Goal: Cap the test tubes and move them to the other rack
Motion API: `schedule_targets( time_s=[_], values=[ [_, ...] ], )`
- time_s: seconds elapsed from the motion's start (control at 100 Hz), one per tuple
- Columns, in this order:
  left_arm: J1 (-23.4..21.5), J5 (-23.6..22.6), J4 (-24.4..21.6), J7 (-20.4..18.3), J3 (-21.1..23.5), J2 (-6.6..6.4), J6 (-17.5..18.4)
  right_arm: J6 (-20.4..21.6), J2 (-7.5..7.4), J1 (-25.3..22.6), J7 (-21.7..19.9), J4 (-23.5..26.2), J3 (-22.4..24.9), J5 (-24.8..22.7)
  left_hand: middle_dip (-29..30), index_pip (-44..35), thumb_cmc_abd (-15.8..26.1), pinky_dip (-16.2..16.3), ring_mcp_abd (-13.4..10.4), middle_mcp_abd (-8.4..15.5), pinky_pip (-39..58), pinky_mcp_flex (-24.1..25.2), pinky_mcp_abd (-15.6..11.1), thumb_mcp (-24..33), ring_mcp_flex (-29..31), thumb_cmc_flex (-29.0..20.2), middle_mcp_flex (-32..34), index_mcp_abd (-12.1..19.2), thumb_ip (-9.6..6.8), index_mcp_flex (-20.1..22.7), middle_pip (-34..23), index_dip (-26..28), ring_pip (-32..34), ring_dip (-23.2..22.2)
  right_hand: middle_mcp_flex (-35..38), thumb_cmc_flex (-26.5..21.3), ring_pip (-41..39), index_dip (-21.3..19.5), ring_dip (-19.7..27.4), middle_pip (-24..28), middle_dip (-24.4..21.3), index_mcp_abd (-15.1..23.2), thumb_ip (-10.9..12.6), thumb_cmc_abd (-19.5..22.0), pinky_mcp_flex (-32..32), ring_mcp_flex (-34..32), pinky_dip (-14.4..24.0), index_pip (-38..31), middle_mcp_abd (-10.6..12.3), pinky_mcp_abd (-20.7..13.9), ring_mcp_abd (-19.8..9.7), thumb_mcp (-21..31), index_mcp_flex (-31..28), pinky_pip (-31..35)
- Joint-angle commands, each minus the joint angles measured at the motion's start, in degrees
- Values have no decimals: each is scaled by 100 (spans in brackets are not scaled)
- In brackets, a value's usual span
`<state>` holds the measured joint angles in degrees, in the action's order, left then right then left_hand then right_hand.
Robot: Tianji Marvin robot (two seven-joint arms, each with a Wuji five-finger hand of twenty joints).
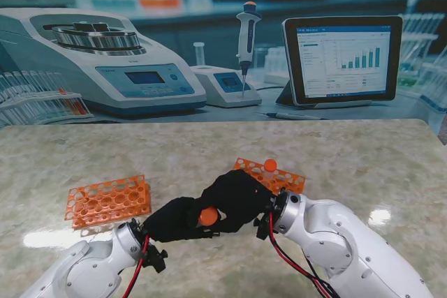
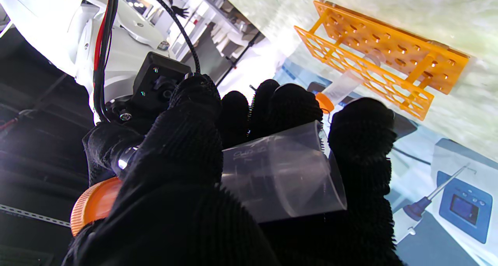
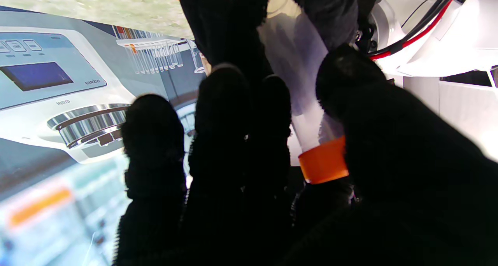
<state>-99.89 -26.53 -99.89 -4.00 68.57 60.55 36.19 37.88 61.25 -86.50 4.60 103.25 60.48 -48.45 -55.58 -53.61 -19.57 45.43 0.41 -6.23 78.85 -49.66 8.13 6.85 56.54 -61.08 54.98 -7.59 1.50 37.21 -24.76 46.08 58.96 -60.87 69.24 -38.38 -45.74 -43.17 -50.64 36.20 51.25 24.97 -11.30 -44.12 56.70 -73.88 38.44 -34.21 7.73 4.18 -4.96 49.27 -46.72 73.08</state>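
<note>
Left hand (image 1: 174, 219) and right hand (image 1: 237, 199) are meeting well above the table (image 1: 363, 165), near me; left is gripping the clear test tube (image 2: 280, 172), right is pinching its orange cap (image 1: 208, 215); one orange rack (image 1: 110, 202) is lying to the left, another (image 1: 279, 176), carrying a capped tube (image 1: 270, 165), just beyond the right hand.

Both my arms come up from the bottom corners of the stand view, wrists angled inward, hands meeting at lower centre. My left hand (image 1: 176, 219) is curled, fingers (image 2: 362, 130) wrapped round the clear tube (image 2: 280, 172), thumb pressed along it. My right hand (image 1: 236, 199) sits just right of it, touching it, fingers (image 3: 229, 114) bunched, thumb and fingers pinching the orange cap (image 3: 323, 160) at the tube's end. Both in black gloves.
</note>
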Motion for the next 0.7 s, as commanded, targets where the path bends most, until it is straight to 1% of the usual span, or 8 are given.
schedule_targets(
  time_s=[0.0,0.16,0.2,0.22,0.42,0.47,0.58,0.69],
  values=[
    [-28,4,-373,-15,-123,74,204,-117,13,-7,-76,-266,-25,-69,-114,-58,284,288,-692,35,-59,16,-136,450,101,-207,65,1325,154,104,87,-11,150,-121,416,-867,-449,-630,-193,-420,-97,-1036,853,1306,260,-137,131,-847,-396,-201,-158,2008,-896,305],
    [-58,1,-401,26,-113,84,211,-51,21,15,-32,-293,-33,-68,-64,-25,318,259,-674,87,-192,82,-154,406,62,-143,4,1408,157,73,141,-59,-20,-65,714,-823,-1367,-900,-404,-171,158,-863,1103,1251,509,-165,417,-1108,-359,-286,-322,2298,-1213,802],
    [-67,6,-409,35,-108,87,214,-36,22,23,-25,-302,-35,-73,-29,-9,330,248,-656,101,-226,85,-153,369,62,-129,-5,1327,147,69,152,-96,-84,-45,780,-810,-1556,-941,-444,-121,217,-837,1169,1240,554,-171,467,-1157,-353,-306,-365,2358,-1273,942],
    [-71,11,-412,37,-106,87,214,-28,24,28,-15,-307,-37,-80,-12,-12,336,245,-649,105,-236,86,-153,347,64,-124,-12,1449,142,64,154,-99,-108,-40,812,-798,-1651,-962,-458,-105,242,-823,1218,1235,576,-171,490,-1179,-346,-319,-383,2380,-1297,1022],
    [-94,2,-425,96,-91,103,219,85,57,38,217,-349,-37,-167,202,25,397,131,-530,180,-459,217,-71,25,-38,-58,-178,1505,61,31,168,-294,-427,30,1049,-725,-2207,-1088,-498,12,381,-704,1594,1138,732,-189,538,-1357,-330,-406,-523,2586,-1531,1556],
    [-96,-16,-428,106,-83,105,217,117,68,24,287,-343,-27,-185,302,50,395,116,-521,202,-476,232,-73,-81,-59,15,-232,1522,31,22,167,-344,-479,38,1069,-719,-2234,-1104,-486,25,395,-681,1637,1125,741,-189,527,-1381,-331,-402,-533,2605,-1555,1589],
    [-102,-49,-433,111,-64,104,211,189,92,-17,438,-317,-2,-227,1064,112,397,92,-479,224,-528,351,-27,-332,-150,138,-379,1542,-25,-46,70,-384,-590,37,1121,-705,-2284,-1123,-460,26,391,-651,1704,1058,749,-190,505,-1418,-338,-381,-527,2653,-1610,1645],
    [-106,-61,-441,80,-45,95,190,250,105,-71,516,-266,23,-251,1235,183,403,74,-410,246,-633,595,87,-492,-298,314,-497,1542,-2,-136,81,-393,-724,86,1139,-695,-2299,-1124,-441,19,381,-657,1722,1040,743,-186,482,-1429,-335,-355,-516,2669,-1628,1650]
  ],
)
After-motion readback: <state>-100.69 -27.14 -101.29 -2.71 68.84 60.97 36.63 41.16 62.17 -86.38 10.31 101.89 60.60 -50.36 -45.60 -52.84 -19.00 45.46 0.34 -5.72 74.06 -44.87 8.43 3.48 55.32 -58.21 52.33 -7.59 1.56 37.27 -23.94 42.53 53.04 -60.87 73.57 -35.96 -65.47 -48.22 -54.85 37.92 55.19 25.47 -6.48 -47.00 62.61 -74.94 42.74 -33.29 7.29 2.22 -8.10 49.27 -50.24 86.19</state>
